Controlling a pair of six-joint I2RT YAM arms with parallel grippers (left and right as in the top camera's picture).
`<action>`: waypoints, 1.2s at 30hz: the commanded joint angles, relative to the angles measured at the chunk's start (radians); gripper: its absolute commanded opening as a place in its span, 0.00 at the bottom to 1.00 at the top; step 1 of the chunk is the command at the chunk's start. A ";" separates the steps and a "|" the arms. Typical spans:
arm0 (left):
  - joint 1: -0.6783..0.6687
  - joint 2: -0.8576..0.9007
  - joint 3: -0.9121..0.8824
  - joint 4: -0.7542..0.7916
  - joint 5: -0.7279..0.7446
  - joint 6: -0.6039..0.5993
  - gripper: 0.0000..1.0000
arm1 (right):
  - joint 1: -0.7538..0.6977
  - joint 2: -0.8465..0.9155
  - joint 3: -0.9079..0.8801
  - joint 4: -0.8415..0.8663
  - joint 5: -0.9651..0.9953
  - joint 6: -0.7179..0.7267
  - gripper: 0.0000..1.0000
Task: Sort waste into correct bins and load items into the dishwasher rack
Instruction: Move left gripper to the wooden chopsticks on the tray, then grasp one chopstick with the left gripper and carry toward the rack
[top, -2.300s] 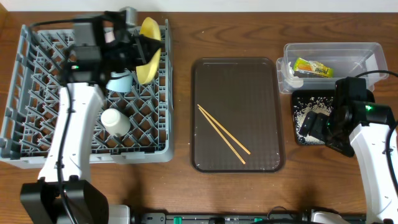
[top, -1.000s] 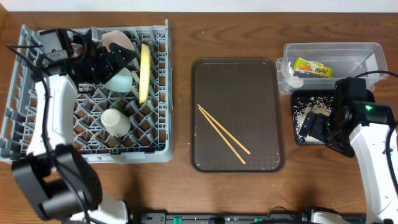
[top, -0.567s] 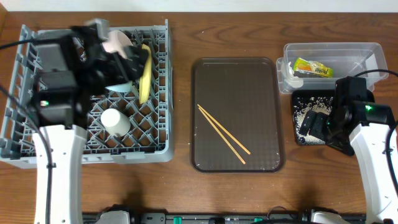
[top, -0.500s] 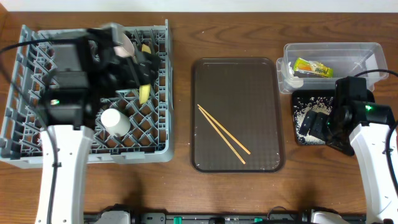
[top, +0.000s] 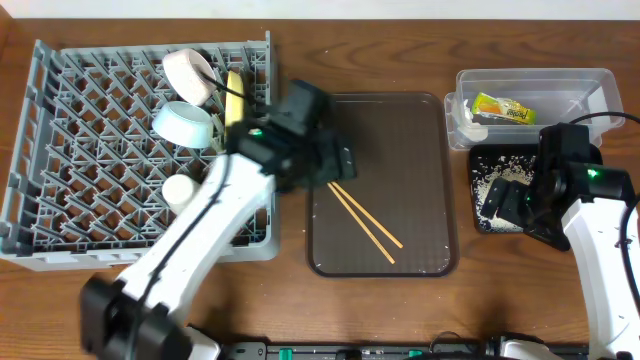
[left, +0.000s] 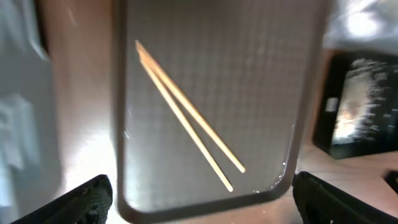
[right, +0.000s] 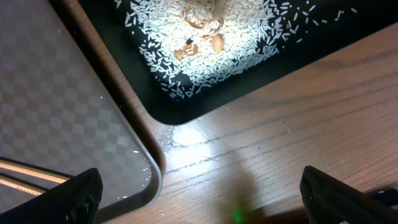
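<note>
Left claw (left: 202, 198) hangs over the brown serving tray (top: 400, 130), jaws spread wide, nothing in them. Below lie the two wooden chopsticks (left: 186, 118), side by side, nearly touching. Light, stiff, thin, likely to roll: I'd pinch both together near mid-length. Right claw (right: 211, 196) gapes wide and empty above a corner of the black tray (right: 180, 112), rice (right: 211, 37) inside.

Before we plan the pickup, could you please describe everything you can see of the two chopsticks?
The chopsticks are two thin, straight, pale sticks that look like plain wood. They lie flat on the dark brown tray, side by side, running diagonally from upper left to lower right in the overhead view. Their upper-left ends nearly meet and they fan slightly apart towards the other ends. Only the tray touches them; the left gripper hangs open above them, clear of both.
</note>
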 joint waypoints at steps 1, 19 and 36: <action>-0.047 0.098 0.005 -0.019 -0.032 -0.238 0.92 | -0.008 -0.014 0.008 -0.007 0.003 -0.021 0.99; -0.172 0.344 -0.024 -0.006 -0.037 -0.385 0.86 | -0.008 -0.014 0.008 -0.010 0.003 -0.042 0.99; -0.245 0.377 -0.076 0.080 -0.168 -0.391 0.86 | -0.008 -0.014 0.008 -0.010 0.003 -0.042 0.99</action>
